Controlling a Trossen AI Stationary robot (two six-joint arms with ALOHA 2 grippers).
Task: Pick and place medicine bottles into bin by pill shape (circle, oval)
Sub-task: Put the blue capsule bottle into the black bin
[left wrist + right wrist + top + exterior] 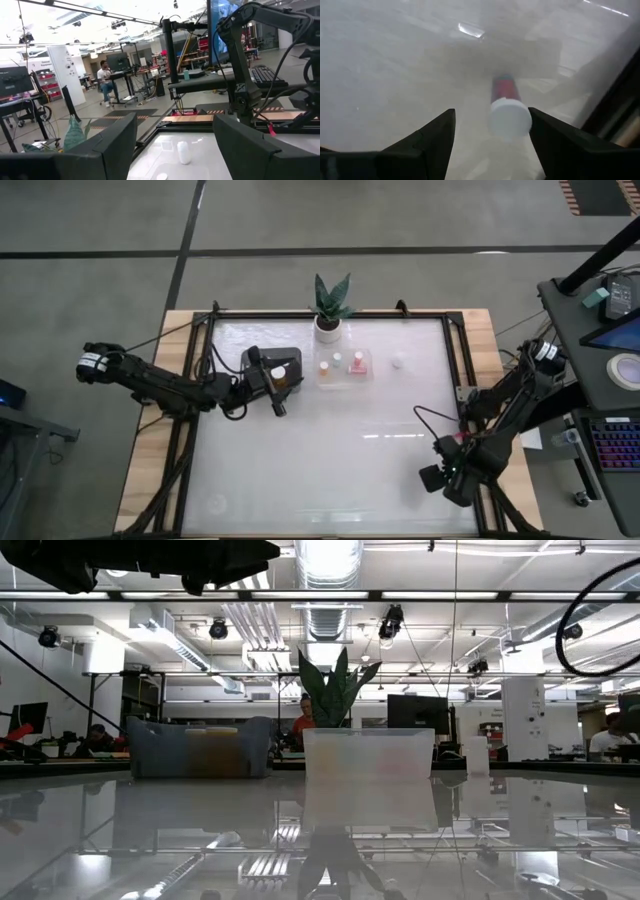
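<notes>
From above, the left gripper point(279, 392) is hovering at the dark bin point(285, 365), while the clear tray point(345, 377) beyond it is holding small white-capped cylindrical bottles point(358, 361). The left wrist camera is showing its flat dark fingers point(117, 142) spread and empty, a white bottle point(184, 152) standing ahead on the glossy table point(210, 155). In the right wrist view, the right gripper point(492, 131) is gaping wide, holding nothing, a red bottle with round white cap point(508, 110) standing between its fingers.

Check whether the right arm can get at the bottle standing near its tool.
Probably yes. The right tool is open, and the bottle stands upright on the table just ahead, between the fingers. Nothing shows in the way.
</notes>
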